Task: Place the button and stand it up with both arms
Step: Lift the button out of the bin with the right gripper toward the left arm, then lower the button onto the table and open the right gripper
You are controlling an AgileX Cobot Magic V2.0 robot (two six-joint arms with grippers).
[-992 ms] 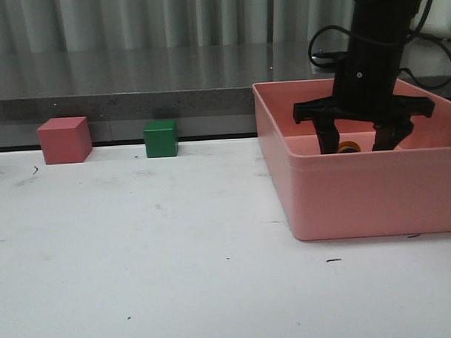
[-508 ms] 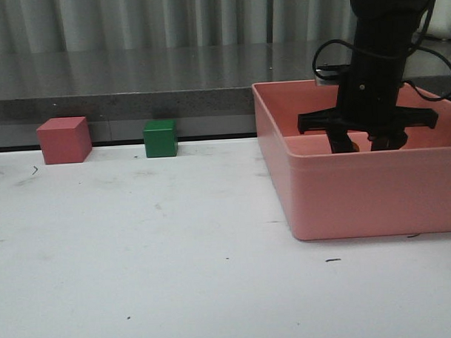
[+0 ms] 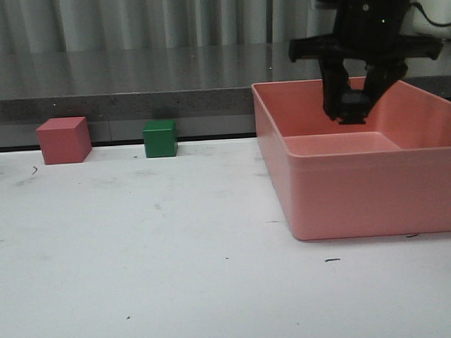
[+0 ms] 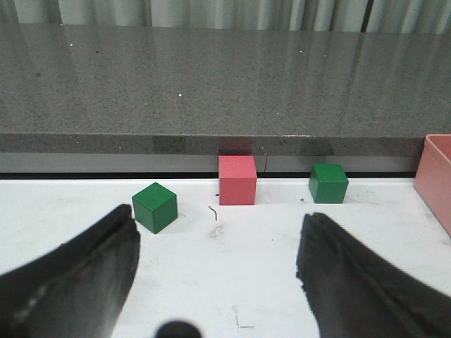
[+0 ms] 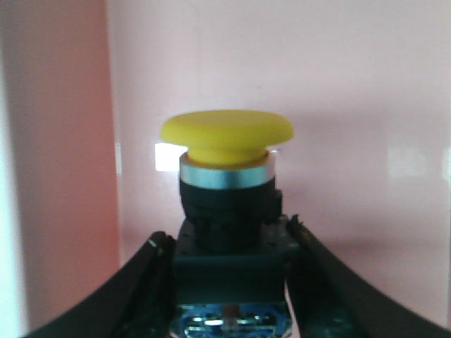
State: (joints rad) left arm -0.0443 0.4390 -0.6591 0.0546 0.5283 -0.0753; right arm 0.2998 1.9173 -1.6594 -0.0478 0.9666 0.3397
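My right gripper (image 3: 354, 109) is shut on the button (image 5: 227, 183) by its black blocky base and holds it in the air above the pink bin (image 3: 359, 186). In the right wrist view the yellow mushroom cap points away from the fingers (image 5: 148, 282), toward the pink bin's back wall. In the front view the button shows only as a dark block (image 3: 351, 107) between the fingertips. My left gripper (image 4: 218, 260) is open and empty, well above the white table; it shows only in the left wrist view.
A pink cube (image 3: 64, 140) and a green cube (image 3: 161, 138) stand at the table's back edge, left of the bin; the left wrist view shows them (image 4: 237, 179) (image 4: 328, 183) plus another green cube (image 4: 154, 207). A grey ledge (image 3: 119, 80) runs behind.
My right gripper went down into the bin, shut on the button and has risen with it above the bin rim. The cubes have not moved.
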